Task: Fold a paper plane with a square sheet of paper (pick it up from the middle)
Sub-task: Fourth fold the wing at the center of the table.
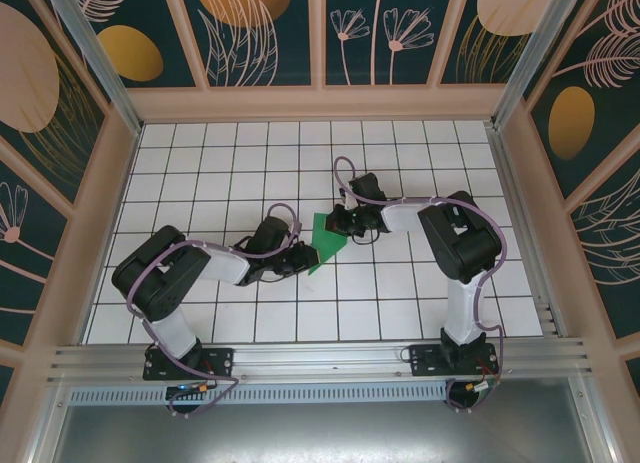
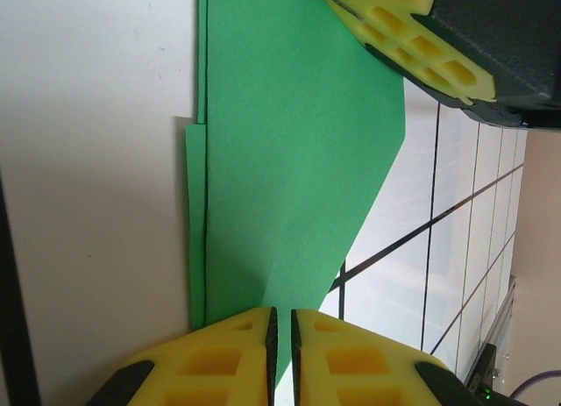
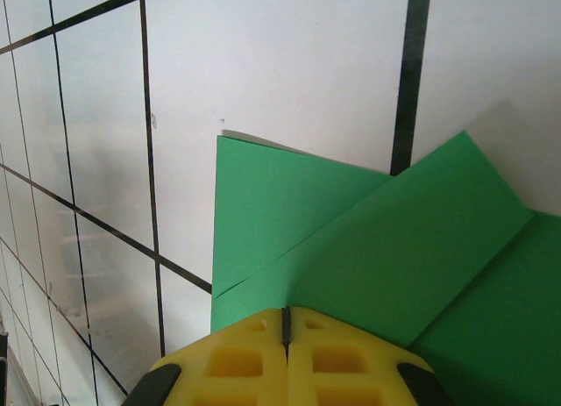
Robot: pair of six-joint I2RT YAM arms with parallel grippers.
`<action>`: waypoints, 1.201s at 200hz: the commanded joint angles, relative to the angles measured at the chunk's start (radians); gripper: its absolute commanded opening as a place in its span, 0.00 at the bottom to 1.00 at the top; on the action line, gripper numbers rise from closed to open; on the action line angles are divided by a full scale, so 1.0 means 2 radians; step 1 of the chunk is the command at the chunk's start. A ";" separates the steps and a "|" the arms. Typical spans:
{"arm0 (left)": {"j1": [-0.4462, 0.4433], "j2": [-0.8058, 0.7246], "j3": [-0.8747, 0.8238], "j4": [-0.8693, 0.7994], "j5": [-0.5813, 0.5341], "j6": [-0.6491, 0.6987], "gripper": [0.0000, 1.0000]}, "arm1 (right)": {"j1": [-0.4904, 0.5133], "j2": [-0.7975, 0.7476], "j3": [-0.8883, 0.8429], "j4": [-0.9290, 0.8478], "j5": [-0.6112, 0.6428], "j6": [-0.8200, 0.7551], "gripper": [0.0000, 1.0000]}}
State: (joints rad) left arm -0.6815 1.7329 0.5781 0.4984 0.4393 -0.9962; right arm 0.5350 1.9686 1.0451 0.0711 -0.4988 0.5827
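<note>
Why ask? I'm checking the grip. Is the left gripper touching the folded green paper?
Touching. In the left wrist view the left gripper is closing on the folded green paper, whose narrow end runs into the slit between its fingers.

White grid-tiled table (image 1: 200,163), dark teal floral wall panels (image 1: 260,33), pale wooden frame (image 1: 315,101)

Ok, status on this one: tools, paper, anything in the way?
Left tool closing on the green paper, part-folded. Right tool shut on its opposite end. Nothing in the way.
</note>
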 commanded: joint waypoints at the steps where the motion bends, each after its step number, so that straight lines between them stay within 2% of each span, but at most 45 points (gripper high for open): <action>1: -0.010 0.010 -0.017 -0.021 0.005 -0.009 0.15 | 0.003 0.043 -0.013 -0.046 0.053 -0.008 0.01; 48: -0.012 0.020 -0.018 -0.050 -0.021 0.005 0.04 | 0.003 -0.005 0.004 -0.040 0.027 -0.017 0.01; 76: -0.012 0.031 -0.015 -0.052 -0.028 0.017 0.03 | 0.014 -0.049 -0.001 -0.017 0.002 -0.022 0.01; 103: -0.012 0.030 -0.010 -0.049 -0.033 0.025 0.02 | 0.026 -0.070 -0.014 -0.011 0.004 -0.022 0.01; 201: -0.012 0.015 0.005 -0.044 -0.037 0.028 0.02 | 0.048 -0.016 -0.035 0.008 -0.013 -0.010 0.01; 240: -0.012 -0.014 0.012 -0.030 -0.026 0.021 0.09 | 0.047 -0.003 -0.044 0.002 -0.002 -0.018 0.01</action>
State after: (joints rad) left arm -0.6994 1.7397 0.5968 0.4778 0.4026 -0.9619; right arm 0.6220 1.9236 0.9886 0.0834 -0.5079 0.5591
